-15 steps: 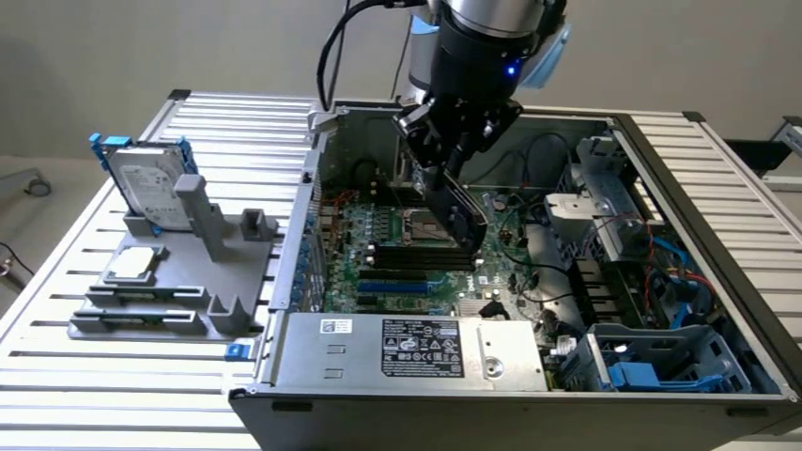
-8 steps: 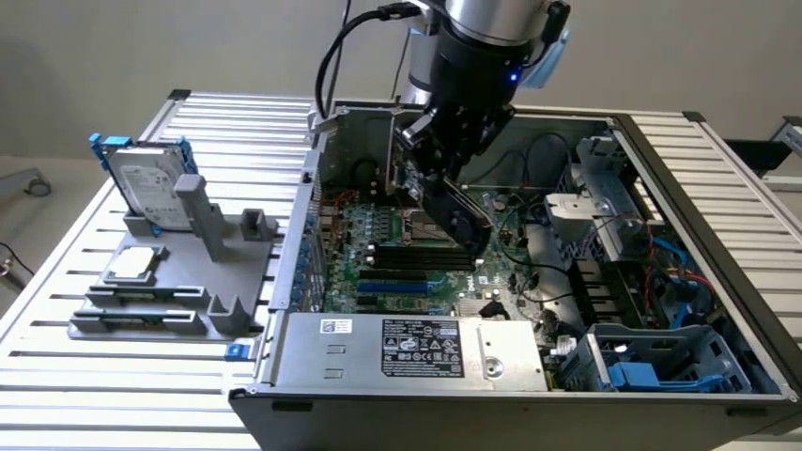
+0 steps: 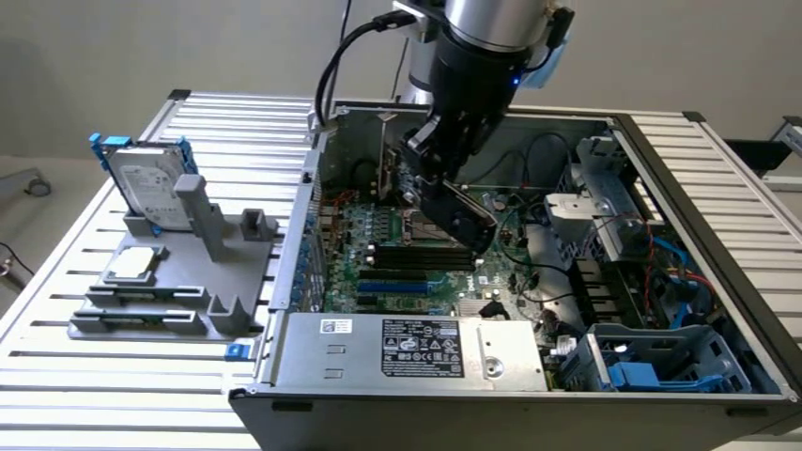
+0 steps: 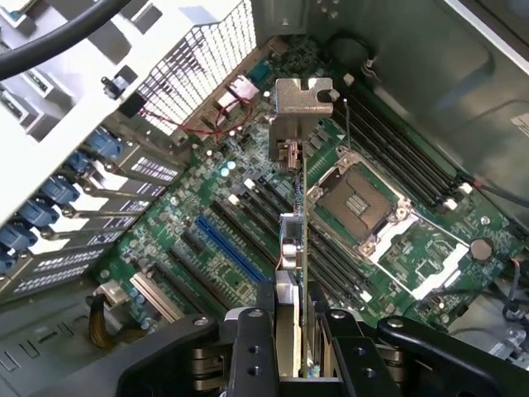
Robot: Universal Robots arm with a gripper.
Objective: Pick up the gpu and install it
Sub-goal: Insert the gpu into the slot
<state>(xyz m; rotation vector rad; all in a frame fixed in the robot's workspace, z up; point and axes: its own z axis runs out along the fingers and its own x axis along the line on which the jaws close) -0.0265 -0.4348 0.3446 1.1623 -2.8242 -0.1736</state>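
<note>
Here's the gpu [image 4: 293, 240], clamped edge-on in the jaws, which are closed on its near end. Its thin green board runs straight out ahead of the jaws, with the silver bracket [image 4: 303, 101] at the far tip. From the exterior view the gpu [image 3: 461, 218] hangs slanted just under the jaws, black shroud facing out. It is inside the open computer case [image 3: 701, 169] and over the motherboard [image 4: 207, 273]; whether its lower edge touches anything, I cannot tell. Down past the jaws, a blue slot [image 4: 227, 246] lies to one side of the held card and the open processor socket [image 4: 357, 200] to the other, with long black slots [image 4: 397, 149] beyond the socket. At the case's near end in the exterior view, well below the jaws, sits the power supply [image 3: 414, 348]. Outside the case, well apart from the jaws toward the exterior view's left, a grey stand [image 3: 201, 225] rests on the slatted surface [image 3: 75, 376]. It carries a hard drive [image 3: 145, 183] standing upright and a small square chip [image 3: 135, 265] lying flat
</note>
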